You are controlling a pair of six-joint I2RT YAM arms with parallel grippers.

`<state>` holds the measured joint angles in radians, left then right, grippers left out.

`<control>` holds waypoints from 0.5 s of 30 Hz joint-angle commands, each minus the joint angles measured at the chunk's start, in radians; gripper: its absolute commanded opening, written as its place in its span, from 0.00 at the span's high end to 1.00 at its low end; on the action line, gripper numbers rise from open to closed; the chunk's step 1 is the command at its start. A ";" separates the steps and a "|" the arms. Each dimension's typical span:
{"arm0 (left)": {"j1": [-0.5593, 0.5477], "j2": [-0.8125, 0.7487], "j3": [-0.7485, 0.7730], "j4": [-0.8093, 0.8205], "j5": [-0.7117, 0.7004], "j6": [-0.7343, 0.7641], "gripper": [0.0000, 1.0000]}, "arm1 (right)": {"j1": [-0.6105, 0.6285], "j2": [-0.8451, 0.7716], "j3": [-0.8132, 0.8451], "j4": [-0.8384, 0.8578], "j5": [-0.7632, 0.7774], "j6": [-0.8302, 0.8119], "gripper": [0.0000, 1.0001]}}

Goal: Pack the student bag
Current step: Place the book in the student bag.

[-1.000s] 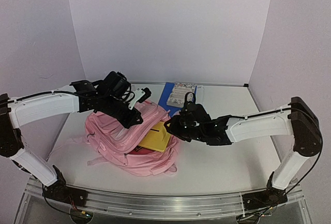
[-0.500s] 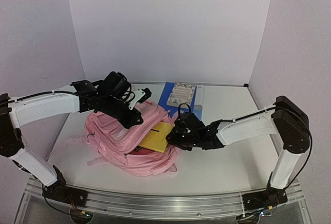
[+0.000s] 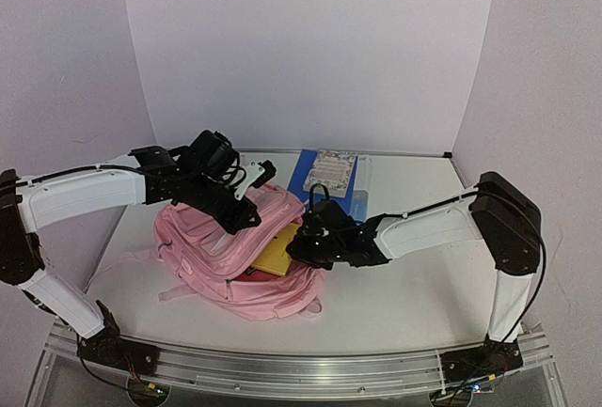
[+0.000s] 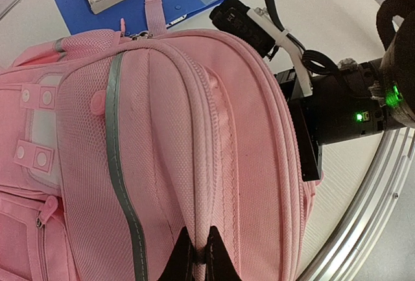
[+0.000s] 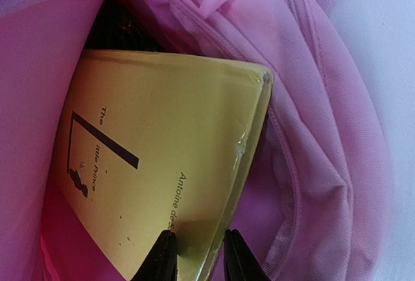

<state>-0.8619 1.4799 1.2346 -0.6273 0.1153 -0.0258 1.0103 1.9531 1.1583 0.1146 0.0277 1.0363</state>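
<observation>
The student bag [image 3: 212, 247] lies flat on the table, pink with grey stripes [image 4: 162, 132]. My left gripper [image 3: 246, 211] is shut on a raised fold of its top fabric [image 4: 196, 255] and holds the main opening apart. A yellow book [image 3: 276, 258] sits slanted in that opening, partly inside. In the right wrist view its cover [image 5: 155, 145] lies between the pink lining [image 5: 318, 138] on both sides. My right gripper [image 3: 299, 242] is at the bag's mouth, its fingers closed on the book's near corner [image 5: 198, 255].
A blue folder [image 3: 306, 174] lies behind the bag with a floral notebook [image 3: 334, 170] on top, and a clear item [image 3: 362, 189] sits beside them. The right arm's wrist [image 4: 337, 99] is close to the bag's right side. Walls close in the back and sides.
My right gripper has moved left to the bag's mouth, carrying the yellow book deeper into the opening, and its jaws have narrowed. The left gripper has not moved.
</observation>
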 commanded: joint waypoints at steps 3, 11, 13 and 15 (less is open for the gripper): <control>0.003 -0.010 0.035 0.149 0.041 0.021 1.00 | -0.001 0.095 0.135 0.105 -0.081 -0.016 0.78; 0.003 -0.006 0.034 0.148 0.045 0.018 1.00 | 0.001 0.144 0.196 0.155 -0.094 -0.008 0.80; 0.003 -0.006 0.034 0.148 0.042 0.018 1.00 | 0.001 0.125 0.177 0.155 -0.079 -0.014 0.79; 0.002 -0.002 0.032 0.149 0.036 0.016 1.00 | 0.001 0.093 0.136 0.155 -0.058 -0.019 0.77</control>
<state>-0.8600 1.4879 1.2346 -0.6216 0.1299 -0.0261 1.0084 2.0956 1.3113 0.1866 -0.0512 1.0405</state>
